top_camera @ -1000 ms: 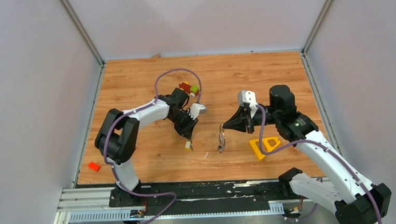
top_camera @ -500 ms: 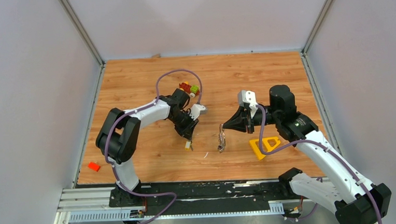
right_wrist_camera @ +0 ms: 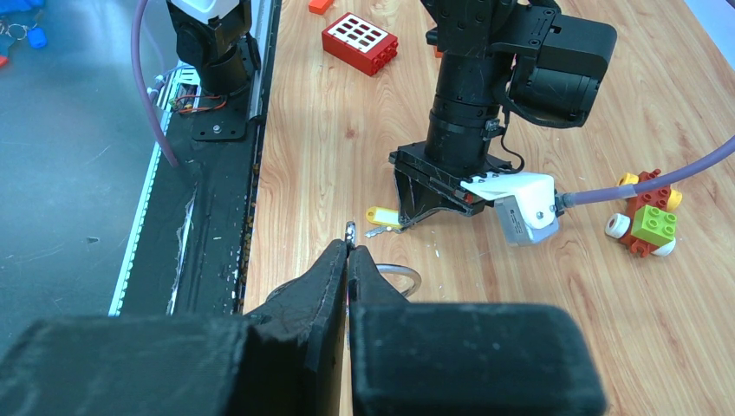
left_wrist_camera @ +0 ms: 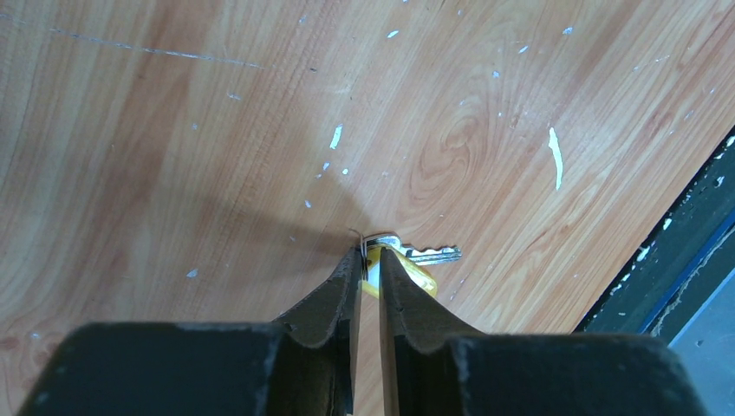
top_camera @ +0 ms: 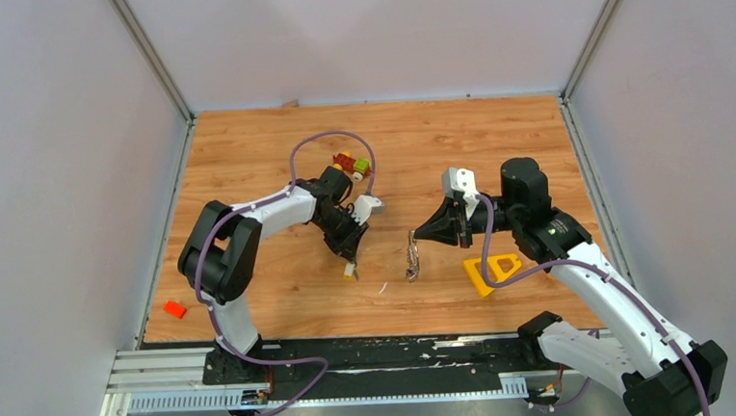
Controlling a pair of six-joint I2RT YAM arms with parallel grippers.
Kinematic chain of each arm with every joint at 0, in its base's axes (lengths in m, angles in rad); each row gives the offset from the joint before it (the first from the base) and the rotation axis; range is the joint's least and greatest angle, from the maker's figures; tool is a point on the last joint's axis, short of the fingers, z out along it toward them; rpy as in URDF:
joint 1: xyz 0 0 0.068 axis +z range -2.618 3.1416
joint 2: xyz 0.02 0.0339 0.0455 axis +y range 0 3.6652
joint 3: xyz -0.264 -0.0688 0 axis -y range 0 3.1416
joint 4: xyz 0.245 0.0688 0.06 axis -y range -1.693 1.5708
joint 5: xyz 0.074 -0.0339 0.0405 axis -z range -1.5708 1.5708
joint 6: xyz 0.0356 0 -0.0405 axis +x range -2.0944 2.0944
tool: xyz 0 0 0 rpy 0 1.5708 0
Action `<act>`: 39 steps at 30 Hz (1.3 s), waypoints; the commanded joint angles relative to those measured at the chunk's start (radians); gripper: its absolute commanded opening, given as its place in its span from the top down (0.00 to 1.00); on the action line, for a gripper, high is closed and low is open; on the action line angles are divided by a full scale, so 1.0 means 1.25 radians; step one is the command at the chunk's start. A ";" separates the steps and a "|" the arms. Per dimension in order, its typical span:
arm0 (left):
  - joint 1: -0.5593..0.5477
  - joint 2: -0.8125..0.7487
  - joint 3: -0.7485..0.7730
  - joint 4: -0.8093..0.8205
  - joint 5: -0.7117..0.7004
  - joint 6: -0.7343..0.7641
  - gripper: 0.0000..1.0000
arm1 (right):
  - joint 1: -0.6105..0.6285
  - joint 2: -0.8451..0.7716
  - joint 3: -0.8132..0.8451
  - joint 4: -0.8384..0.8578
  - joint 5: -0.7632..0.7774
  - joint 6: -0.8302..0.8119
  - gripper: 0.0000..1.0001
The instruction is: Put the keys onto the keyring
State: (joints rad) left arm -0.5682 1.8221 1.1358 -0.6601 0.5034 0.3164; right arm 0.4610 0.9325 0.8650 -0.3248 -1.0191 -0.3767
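A silver key (left_wrist_camera: 426,254) with a pale yellow tag (left_wrist_camera: 414,276) lies on the wood near the table's front edge. My left gripper (left_wrist_camera: 370,256) points down at it, closing on the tag end where a thin wire loop pokes out. In the top view that key (top_camera: 350,273) sits under the left gripper (top_camera: 350,263). To its right, my right gripper (top_camera: 417,234) points left, shut on the keyring (top_camera: 411,259), which hangs from its tips as a silver bunch well above the wood. In the right wrist view, part of the ring (right_wrist_camera: 402,277) curves out behind the fingers (right_wrist_camera: 334,264).
A red-green-yellow toy car (top_camera: 353,164) stands behind the left gripper. A yellow plastic triangle (top_camera: 492,271) lies under the right forearm. A red brick (top_camera: 173,309) lies at the table's front left. The black rail (top_camera: 402,353) runs along the near edge.
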 commanded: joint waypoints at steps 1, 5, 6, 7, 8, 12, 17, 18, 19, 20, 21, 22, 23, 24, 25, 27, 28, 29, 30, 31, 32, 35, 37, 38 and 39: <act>-0.004 0.006 0.006 0.015 0.008 -0.005 0.81 | -0.004 -0.004 0.014 0.026 -0.004 -0.014 1.00; -0.004 0.006 0.009 0.016 0.008 -0.006 0.84 | -0.005 -0.003 0.015 0.025 -0.004 -0.014 1.00; -0.004 0.007 0.008 0.016 0.010 -0.006 0.85 | -0.005 -0.003 0.015 0.026 -0.004 -0.014 1.00; -0.004 0.008 0.008 0.016 0.011 -0.006 0.87 | -0.005 -0.002 0.015 0.026 -0.005 -0.014 1.00; -0.003 0.009 0.009 0.016 0.011 -0.006 0.88 | -0.005 -0.003 0.014 0.025 -0.005 -0.014 1.00; -0.004 0.007 0.010 0.012 0.013 -0.005 0.94 | -0.005 -0.003 0.015 0.026 -0.004 -0.014 1.00; -0.004 -0.010 0.013 0.007 0.023 0.009 1.00 | -0.004 -0.004 0.016 0.025 -0.006 -0.013 1.00; -0.004 -0.020 0.014 0.006 0.029 0.016 1.00 | -0.005 -0.005 0.016 0.025 -0.005 -0.013 1.00; -0.004 -0.031 0.013 0.006 0.037 0.024 1.00 | -0.005 -0.006 0.015 0.026 -0.005 -0.011 1.00; -0.004 -0.046 0.014 0.004 0.047 0.036 1.00 | -0.005 -0.006 0.015 0.026 -0.006 -0.011 1.00; -0.003 -0.061 0.016 0.002 0.055 0.049 1.00 | -0.005 -0.008 0.015 0.028 -0.006 -0.009 1.00; -0.004 -0.079 0.016 -0.003 0.066 0.063 1.00 | -0.005 -0.008 0.016 0.029 -0.007 -0.006 1.00; -0.004 -0.101 0.019 -0.007 0.079 0.082 1.00 | -0.004 -0.011 0.016 0.031 -0.008 -0.003 1.00; -0.004 -0.124 0.021 -0.012 0.095 0.099 1.00 | -0.004 -0.013 0.015 0.034 -0.009 0.001 1.00; -0.004 -0.149 0.023 -0.015 0.113 0.113 1.00 | -0.005 -0.015 0.015 0.036 -0.009 0.004 1.00; -0.004 -0.203 0.024 -0.025 0.159 0.147 1.00 | -0.005 -0.019 0.014 0.041 -0.013 0.004 1.00; -0.004 -0.231 0.024 -0.028 0.179 0.154 1.00 | -0.005 -0.021 0.014 0.043 -0.015 0.005 1.00; -0.004 -0.257 0.024 -0.029 0.205 0.159 1.00 | -0.004 -0.021 0.014 0.045 -0.017 0.006 1.00; -0.008 -0.285 0.024 -0.028 0.218 0.161 1.00 | -0.004 -0.020 0.015 0.046 -0.019 0.009 1.00; -0.012 -0.307 0.026 -0.026 0.230 0.162 1.00 | -0.005 -0.020 0.019 0.046 -0.020 0.012 1.00; -0.017 -0.330 0.028 -0.024 0.241 0.159 1.00 | -0.004 -0.019 0.021 0.048 -0.019 0.017 1.00; -0.055 -0.400 0.040 -0.015 0.209 0.182 1.00 | -0.003 -0.011 0.032 0.062 -0.033 0.045 1.00; -0.096 -0.454 0.032 0.021 0.140 0.215 1.00 | -0.003 0.002 0.040 0.076 -0.055 0.080 1.00; -0.117 -0.480 0.024 0.044 0.102 0.228 1.00 | -0.002 0.010 0.046 0.085 -0.055 0.098 1.00; -0.135 -0.502 0.016 0.067 0.071 0.242 1.00 | 0.000 0.019 0.052 0.092 -0.055 0.118 1.00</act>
State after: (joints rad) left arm -0.6552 1.3048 1.1545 -0.6651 0.7017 0.5236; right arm 0.4568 0.9340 0.8669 -0.3019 -1.0401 -0.3225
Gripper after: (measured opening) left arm 0.007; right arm 0.031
